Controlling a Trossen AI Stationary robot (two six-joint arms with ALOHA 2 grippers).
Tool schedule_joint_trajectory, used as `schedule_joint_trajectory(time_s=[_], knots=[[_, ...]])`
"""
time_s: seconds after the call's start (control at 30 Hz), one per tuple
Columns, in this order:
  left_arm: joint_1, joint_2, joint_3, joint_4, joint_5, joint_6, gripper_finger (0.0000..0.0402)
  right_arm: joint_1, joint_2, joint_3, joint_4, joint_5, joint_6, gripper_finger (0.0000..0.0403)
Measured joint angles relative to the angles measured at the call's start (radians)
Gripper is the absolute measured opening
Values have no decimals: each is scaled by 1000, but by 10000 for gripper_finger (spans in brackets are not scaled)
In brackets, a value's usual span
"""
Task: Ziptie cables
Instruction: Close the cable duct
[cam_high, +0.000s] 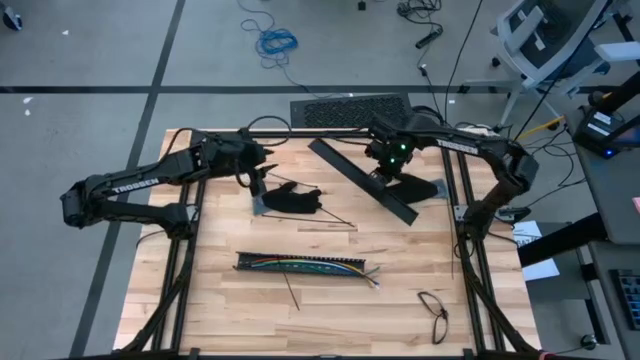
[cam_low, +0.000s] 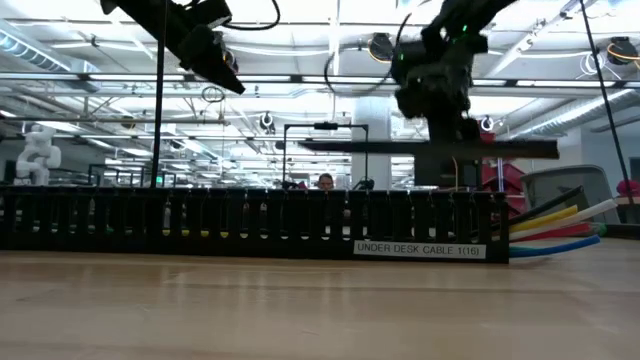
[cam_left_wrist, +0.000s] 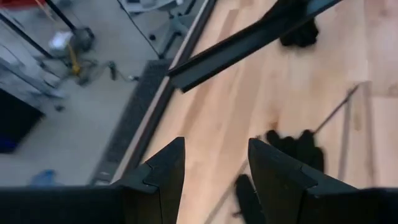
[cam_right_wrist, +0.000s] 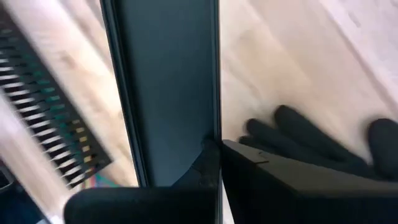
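At counter (cam_high: 200, 300) rear: right gripper (cam_high: 385, 178) fingers clamped on black bar (cam_high: 360, 180); left gripper (cam_high: 255, 180) half-open, empty.
Cables (cam_high: 300, 266) untied in slotted duct (cam_high: 305, 266); next, probably fetch ziptie (cam_high: 325, 217).

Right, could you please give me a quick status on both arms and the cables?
Left gripper open, empty, above the table's far-left part. Right gripper shut on the long black cover strip, lifted. Cables lying in the slotted duct, untied. Nothing blocking.

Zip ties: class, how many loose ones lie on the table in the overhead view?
4: three zip ties around the left black glove, another zip tie just below the slotted cable tray. Others may be hidden.
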Motion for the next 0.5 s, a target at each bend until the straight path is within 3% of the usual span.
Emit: schedule_joint_trajectory(time_s=[0.3, 0.5], knots=[[21, 0, 0, 96, -41, 208, 173, 163, -77, 1, 9, -47, 83, 0], [12, 0, 62, -157, 79, 184, 173, 232, -76, 1, 23, -47, 90, 0]])
